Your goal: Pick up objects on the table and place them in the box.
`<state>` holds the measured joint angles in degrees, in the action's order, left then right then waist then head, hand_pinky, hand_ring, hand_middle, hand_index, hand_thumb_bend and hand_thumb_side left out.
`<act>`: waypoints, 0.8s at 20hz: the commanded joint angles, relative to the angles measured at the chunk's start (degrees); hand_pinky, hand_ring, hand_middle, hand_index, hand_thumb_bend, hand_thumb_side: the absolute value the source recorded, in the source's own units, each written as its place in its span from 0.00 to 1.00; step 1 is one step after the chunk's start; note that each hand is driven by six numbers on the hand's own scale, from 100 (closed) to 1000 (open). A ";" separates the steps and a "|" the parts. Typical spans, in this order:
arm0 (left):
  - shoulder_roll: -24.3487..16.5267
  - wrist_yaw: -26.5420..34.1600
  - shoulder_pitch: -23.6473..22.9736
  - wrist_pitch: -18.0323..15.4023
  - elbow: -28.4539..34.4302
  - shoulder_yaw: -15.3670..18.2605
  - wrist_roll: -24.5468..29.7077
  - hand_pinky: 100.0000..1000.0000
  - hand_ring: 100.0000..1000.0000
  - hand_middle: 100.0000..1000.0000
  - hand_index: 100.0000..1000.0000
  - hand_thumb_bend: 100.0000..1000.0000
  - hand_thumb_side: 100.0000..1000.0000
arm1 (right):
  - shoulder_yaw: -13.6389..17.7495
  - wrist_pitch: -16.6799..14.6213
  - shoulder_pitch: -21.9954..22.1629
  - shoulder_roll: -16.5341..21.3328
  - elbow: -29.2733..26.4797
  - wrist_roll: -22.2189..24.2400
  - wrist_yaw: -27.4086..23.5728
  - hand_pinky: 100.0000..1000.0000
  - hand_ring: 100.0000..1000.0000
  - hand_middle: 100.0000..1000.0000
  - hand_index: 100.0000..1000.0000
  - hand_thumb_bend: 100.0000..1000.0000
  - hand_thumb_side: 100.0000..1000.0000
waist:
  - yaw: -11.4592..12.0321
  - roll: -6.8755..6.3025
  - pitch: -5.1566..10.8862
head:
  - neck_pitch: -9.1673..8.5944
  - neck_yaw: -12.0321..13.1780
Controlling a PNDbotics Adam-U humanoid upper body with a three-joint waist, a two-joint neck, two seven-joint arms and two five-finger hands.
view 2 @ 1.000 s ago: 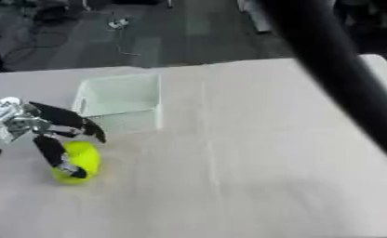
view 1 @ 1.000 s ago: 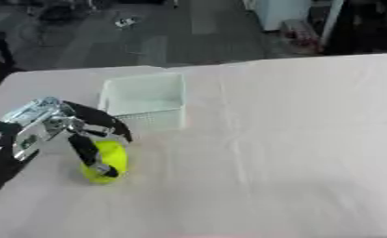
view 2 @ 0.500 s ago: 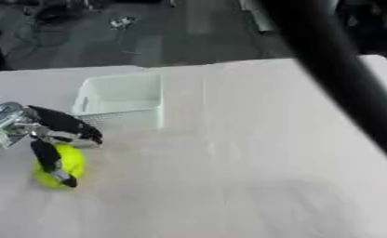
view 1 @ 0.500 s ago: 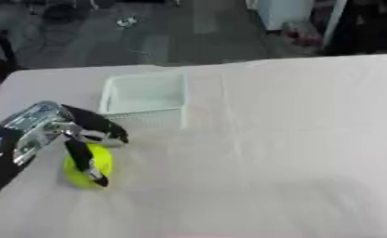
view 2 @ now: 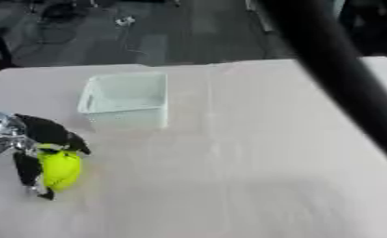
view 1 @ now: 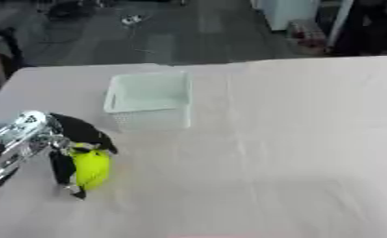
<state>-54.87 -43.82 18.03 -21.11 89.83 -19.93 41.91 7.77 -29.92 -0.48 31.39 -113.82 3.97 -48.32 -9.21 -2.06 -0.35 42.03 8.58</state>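
Left eye view, lower left of the frame: the left hand (view 1: 54,144) has its black fingers (view 1: 63,169) curled down around a yellow-green ball-like object (view 1: 91,168), with the thumb at its lower near side. The object appears to sit on or just above the white tablecloth (view 1: 270,153); whether it is lifted cannot be told.

Procedure for this step, as a judgement: confirm the fingers enclose the object on both sides before raising it, lift straight up, then carry it toward the upper middle of the frame until it is above the box opening. Release only when the object is inside the walls, since a rounded object is likely to roll if dropped on the rim.

Farther up, the white box (view 1: 148,98) stands open and apparently empty, well apart from the hand.

Something close to the camera crosses the right eye view as a dark diagonal bar; the right hand is not visible.
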 commanded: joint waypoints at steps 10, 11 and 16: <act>-2.23 23.95 6.16 -7.90 6.90 10.30 5.17 0.00 0.00 0.01 0.37 0.00 0.62 | 0.37 -0.34 0.15 1.33 -0.77 -0.35 0.44 0.03 0.41 0.50 0.82 0.00 1.00 | 0.28 0.10 1.02 | -0.59 0.79; -2.23 24.04 7.27 -8.62 6.63 11.05 2.12 0.00 0.00 0.01 0.36 0.00 0.62 | 0.39 -0.33 0.12 1.38 -0.77 -0.36 0.38 0.03 0.41 0.50 0.82 0.00 1.00 | 0.25 0.06 1.07 | -0.63 0.97; -1.97 15.58 13.82 -15.87 0.27 11.05 -19.79 0.00 0.00 0.01 0.35 0.00 0.62 | 0.23 -0.03 -0.10 1.52 -0.77 -0.14 0.07 0.03 0.41 0.49 0.82 0.00 1.00 | -0.26 -0.03 1.21 | -1.08 1.50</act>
<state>-54.89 -26.26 30.60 -34.50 91.24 -9.90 25.69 7.76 -30.03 -0.02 31.39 -113.82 3.83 -48.16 -9.48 -2.15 0.30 41.92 9.43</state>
